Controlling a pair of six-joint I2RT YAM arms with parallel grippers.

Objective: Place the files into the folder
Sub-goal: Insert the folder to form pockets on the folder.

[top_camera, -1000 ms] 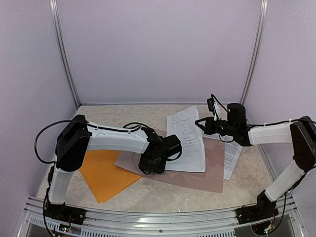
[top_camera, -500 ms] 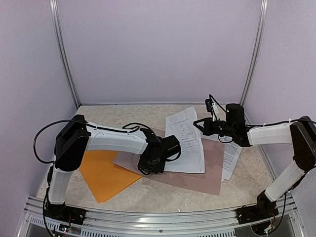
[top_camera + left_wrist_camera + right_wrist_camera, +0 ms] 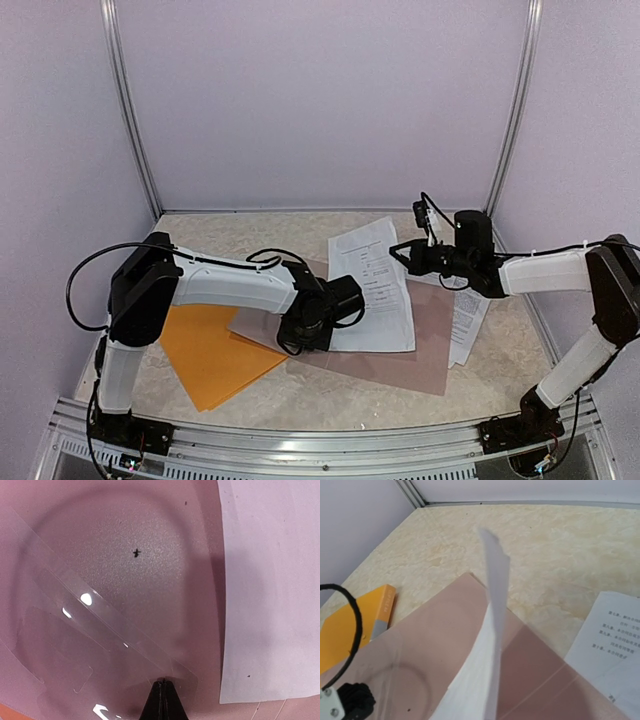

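So far, nothing has gone into the flat orange plastic folder. It lies shut on the pale marbled bench at the left, with the left corner of a pink-brown flat board overlapping it. The right jaws are clenched on the far edge of one white printed paper sheet. That edge is raised and curls upward, while the sheet's near end rests on the board. More white printed sheets lie flat at the board's right edge. The left jaws are clenched low over the board, at the corner of a clear plastic flap; whether they actually nip it I cannot tell. By my judgement, what is left is to open the folder and slide every sheet inside.
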